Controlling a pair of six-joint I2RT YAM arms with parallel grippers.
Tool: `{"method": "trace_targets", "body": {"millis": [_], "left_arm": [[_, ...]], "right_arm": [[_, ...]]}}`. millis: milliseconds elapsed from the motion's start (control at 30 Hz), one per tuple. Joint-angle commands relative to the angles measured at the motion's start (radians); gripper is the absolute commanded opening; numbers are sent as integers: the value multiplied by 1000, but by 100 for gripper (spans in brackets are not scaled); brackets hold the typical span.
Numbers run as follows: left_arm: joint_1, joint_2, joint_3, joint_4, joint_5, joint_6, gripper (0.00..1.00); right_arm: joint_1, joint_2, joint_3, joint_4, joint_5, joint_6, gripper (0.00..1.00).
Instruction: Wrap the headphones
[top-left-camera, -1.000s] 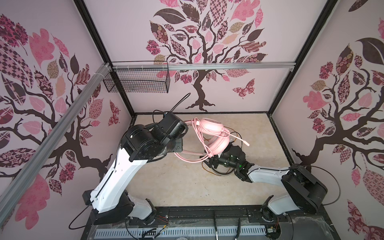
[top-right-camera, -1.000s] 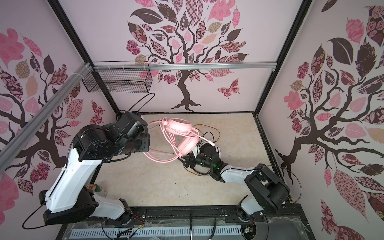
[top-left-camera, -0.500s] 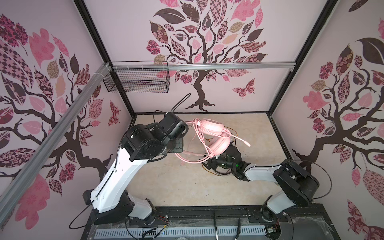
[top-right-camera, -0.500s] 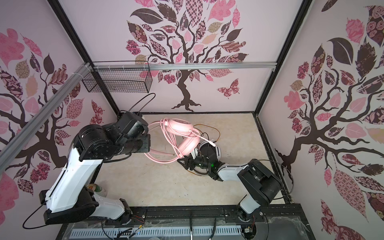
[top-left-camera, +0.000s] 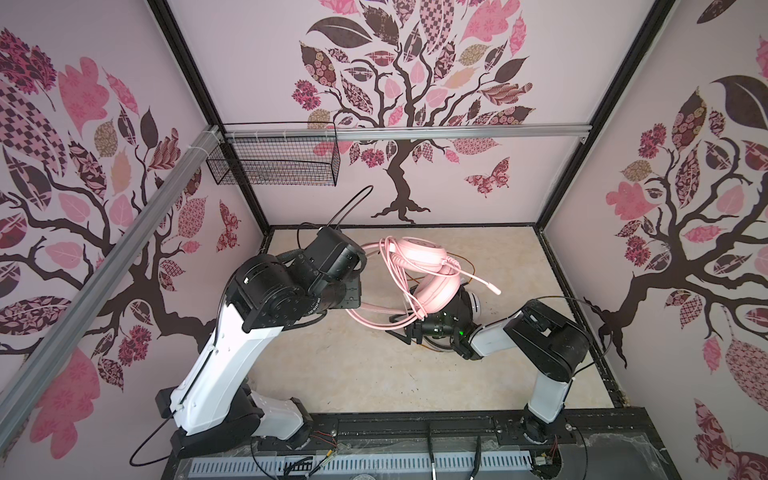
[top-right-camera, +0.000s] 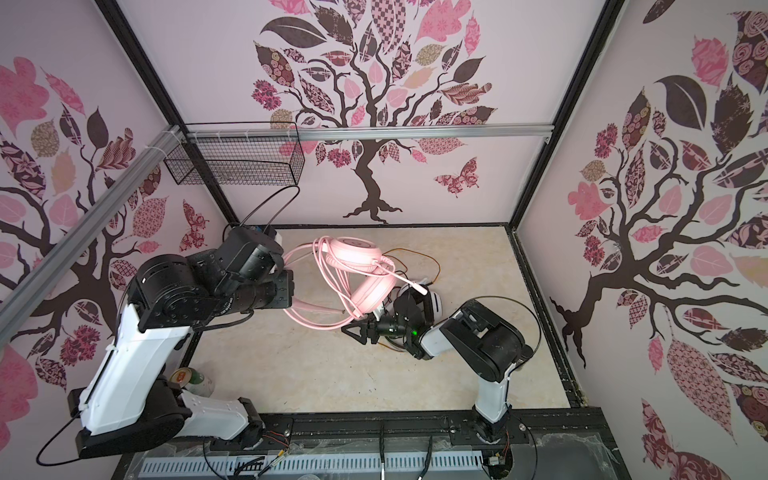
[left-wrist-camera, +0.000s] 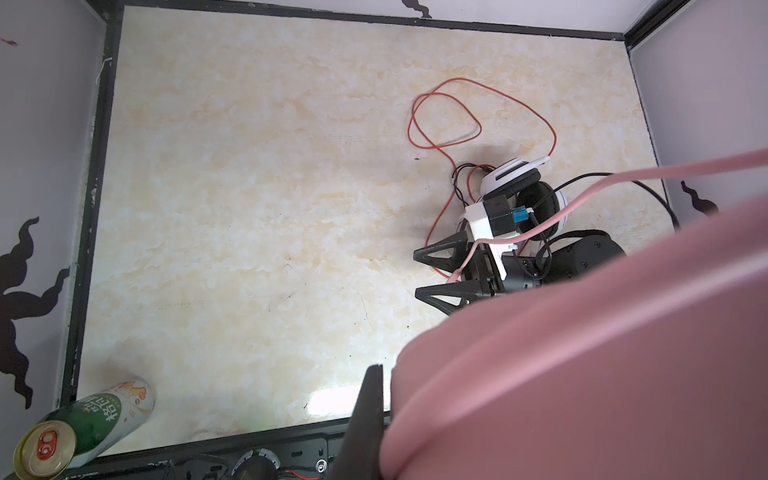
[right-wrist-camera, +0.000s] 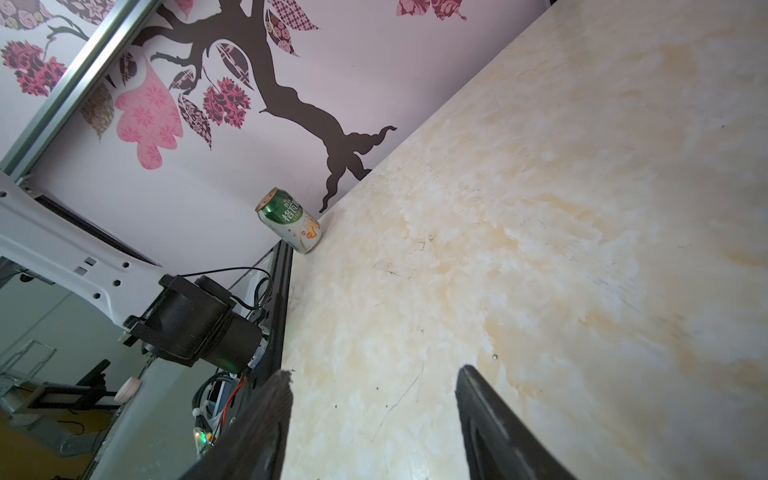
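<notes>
A green can (top-right-camera: 189, 377) stands in the table's (top-right-camera: 332, 374) near left corner, close to the wall. A black wire basket (top-left-camera: 274, 163) hangs on the back wall, above the far left corner.

The counter (left-wrist-camera: 249, 166) looks like smooth, cream, marble-patterned laminate with a faint sheen. The pink headset (top-left-camera: 419, 254) is matt plastic. The can (right-wrist-camera: 291, 220) is glossy printed metal; the fingers (right-wrist-camera: 262, 428) are rough, matt black plastic.
</notes>
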Motion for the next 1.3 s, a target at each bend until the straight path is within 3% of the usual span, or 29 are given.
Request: {"method": "trace_targets", "body": {"millis": [0, 167, 233, 300, 367, 500, 667, 733, 833, 933, 1267], "left_arm": [[5, -28, 11, 51, 10, -29, 0], [5, -33, 12, 53, 10, -30, 0], [4, -34, 13, 52, 8, -31, 0], [5, -33, 14, 54, 8, -30, 0], [5, -33, 15, 56, 7, -31, 0], [4, -34, 15, 56, 10, -30, 0], [5, -37, 15, 53, 8, -30, 0], [5, -38, 15, 51, 7, -31, 0], [5, -39, 13, 51, 7, -31, 0], [5, -41, 11, 51, 6, -31, 0], [5, -46, 11, 54, 0, -32, 0]], "right_arm": [[6, 15, 5, 82, -16, 35, 64], [9, 7, 1, 62, -5, 28, 55], [9, 15, 12, 50, -25, 29, 36], [10, 26, 21, 43, -40, 34, 27], [15, 33, 20, 56, -42, 38, 29], [17, 29, 18, 41, 7, 15, 61], [16, 19, 54, -59, 60, -33, 65], [18, 23, 61, -67, 71, -44, 60], [18, 33, 75, -92, 52, -53, 31], [19, 45, 60, -58, 39, -34, 17], [21, 18, 0, -23, 37, -16, 19]]}}
